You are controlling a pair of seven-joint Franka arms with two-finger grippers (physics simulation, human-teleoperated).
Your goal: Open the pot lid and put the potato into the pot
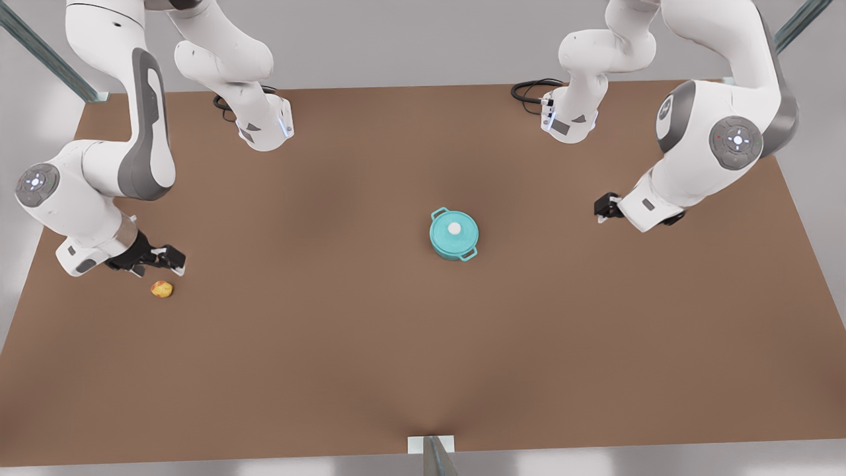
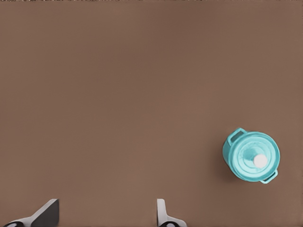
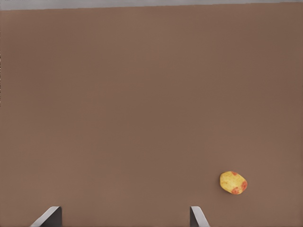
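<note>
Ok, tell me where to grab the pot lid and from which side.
Pinch the small white knob at the centre of the pot lid, coming straight down from above. The lid lies flat on the pot, so the knob is its only raised part.

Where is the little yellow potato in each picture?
Front view: the lumpy yellow-orange potato lies near the picture's left edge, beside the right gripper.
Right wrist view: the potato lies on bare table.
Left wrist view: not there.
Shared landmark: the brown table.
</note>
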